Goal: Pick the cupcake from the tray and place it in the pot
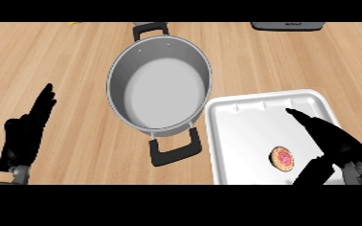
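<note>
While the left hand (28, 129) rests open, the right hand (326, 141) spreads wide over the tray (240, 124), cupcake (282, 158) clear of thumb and fingers, pot (160, 86) alongside

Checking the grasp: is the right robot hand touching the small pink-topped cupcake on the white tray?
Apart. The head view shows bare white tray between the right robot hand and the cupcake.

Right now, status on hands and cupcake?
Right hand open over tray, cupcake not yet held. Left hand open, resting. Pot unobstructed.
</note>
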Controlling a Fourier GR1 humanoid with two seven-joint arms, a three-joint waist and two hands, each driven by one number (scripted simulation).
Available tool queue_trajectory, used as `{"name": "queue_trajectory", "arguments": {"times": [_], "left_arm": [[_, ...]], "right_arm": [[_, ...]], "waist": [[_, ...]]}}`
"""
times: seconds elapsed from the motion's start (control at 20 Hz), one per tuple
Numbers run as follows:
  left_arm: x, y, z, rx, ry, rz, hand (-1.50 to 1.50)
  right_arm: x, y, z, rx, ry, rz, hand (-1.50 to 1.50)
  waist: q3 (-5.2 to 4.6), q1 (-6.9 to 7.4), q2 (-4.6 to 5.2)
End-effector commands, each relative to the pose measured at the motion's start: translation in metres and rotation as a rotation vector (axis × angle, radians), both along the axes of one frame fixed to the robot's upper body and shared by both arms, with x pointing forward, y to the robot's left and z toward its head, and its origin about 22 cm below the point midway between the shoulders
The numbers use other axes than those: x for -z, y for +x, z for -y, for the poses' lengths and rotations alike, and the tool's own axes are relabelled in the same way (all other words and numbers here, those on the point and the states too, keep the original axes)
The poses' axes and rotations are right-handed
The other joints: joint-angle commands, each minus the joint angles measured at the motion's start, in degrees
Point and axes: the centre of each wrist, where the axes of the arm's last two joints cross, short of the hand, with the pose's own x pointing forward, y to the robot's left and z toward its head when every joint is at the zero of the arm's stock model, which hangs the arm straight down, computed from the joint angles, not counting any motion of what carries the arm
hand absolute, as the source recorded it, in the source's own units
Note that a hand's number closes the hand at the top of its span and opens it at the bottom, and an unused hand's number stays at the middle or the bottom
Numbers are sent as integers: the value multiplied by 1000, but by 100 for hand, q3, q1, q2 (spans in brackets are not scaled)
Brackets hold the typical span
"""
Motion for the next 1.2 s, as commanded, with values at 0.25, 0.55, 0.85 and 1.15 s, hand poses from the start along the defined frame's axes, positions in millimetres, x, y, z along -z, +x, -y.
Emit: {"name": "queue_trajectory", "arguments": {"times": [0.25, 0.55, 0.85, 1.15], "left_arm": [[7, -9, 3, 7, -24, -10, 0], [19, -4, -2, 1, -10, -8, 0], [0, -2, -4, 1, -5, -8, 0], [8, -21, -3, -6, -26, -17, 0]], "right_arm": [[13, 7, -25, -11, -62, -83, -150], [43, 24, -16, 3, -84, -128, -150], [62, 6, -26, 28, -98, -109, -150], [53, 40, 0, 35, -85, -121, -150]], "waist": [[0, -37, -9], [0, -47, -3], [1, -55, -7], [2, -24, -6]]}}
